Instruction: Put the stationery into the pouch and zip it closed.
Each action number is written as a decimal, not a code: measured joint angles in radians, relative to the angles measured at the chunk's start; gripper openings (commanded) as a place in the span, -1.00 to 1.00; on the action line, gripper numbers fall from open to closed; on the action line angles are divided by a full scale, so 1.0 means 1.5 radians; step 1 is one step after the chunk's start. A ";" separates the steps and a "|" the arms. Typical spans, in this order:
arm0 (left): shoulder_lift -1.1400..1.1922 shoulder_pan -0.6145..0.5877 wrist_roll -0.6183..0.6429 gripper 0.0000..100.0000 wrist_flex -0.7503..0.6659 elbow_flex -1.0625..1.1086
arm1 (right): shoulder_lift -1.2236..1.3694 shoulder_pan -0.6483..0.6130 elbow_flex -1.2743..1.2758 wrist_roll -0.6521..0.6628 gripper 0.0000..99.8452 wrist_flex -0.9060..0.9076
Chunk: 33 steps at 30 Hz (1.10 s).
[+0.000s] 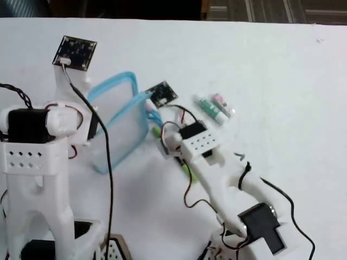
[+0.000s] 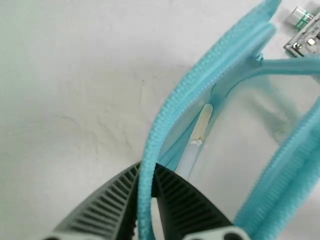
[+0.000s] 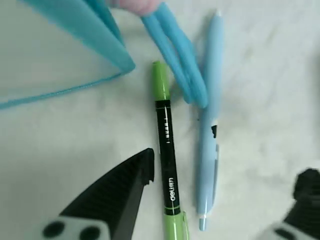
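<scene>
Your left arm's fingers (image 2: 182, 202) are clamped tight on one zipper edge of the translucent plastic pouch with light blue fabric trim (image 1: 116, 122). They hold it up on its edge on the white table (image 1: 271, 65). The left wrist view shows the two zipper rows standing apart, so the mouth is open. From above, the pouch stands tilted between your two arms, with the left arm at its outer side.

Your right arm's fingers (image 3: 120, 195) are spread wide and hold nothing. They hang over two pens that lie side by side on the table, just beside the pouch. The slim green and black pen (image 3: 167, 160) lies close to the tip of one finger. The light blue plastic pen (image 3: 209, 125) lies between the two fingers. Neither pen is touched by the fingers. The pouch's blue strap loop (image 3: 177, 60) runs down between the pens' upper ends, and its end rests against the light blue pen. A lower corner of the pouch sits near the green tip of the other pen.

Farther out on the table, beyond the right arm, lie two small stationery pieces (image 1: 214, 107). One is green and white and the other pink and white. They lie next to each other, well apart from the pouch.
</scene>
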 measured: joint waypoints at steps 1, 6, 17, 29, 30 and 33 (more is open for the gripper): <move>0.000 -0.001 0.000 -0.95 0.000 0.000 | 0.001 -0.003 0.007 -0.007 -0.08 -0.007; 0.000 -0.001 0.000 -0.95 0.000 0.000 | 0.083 -0.007 0.014 -0.011 -0.19 -0.040; 0.000 0.000 0.000 -0.95 -0.005 0.000 | 0.178 0.045 -0.076 -0.006 -0.89 -0.023; 0.000 0.000 0.000 -0.95 -0.005 0.000 | 0.108 0.166 -0.087 0.020 -0.97 0.009; 0.000 0.000 0.000 -0.95 -0.005 0.000 | 0.086 0.171 -0.087 0.021 -0.97 0.016; 0.000 0.000 0.000 -0.95 -0.005 0.000 | 0.014 0.184 -0.087 0.026 -0.97 0.042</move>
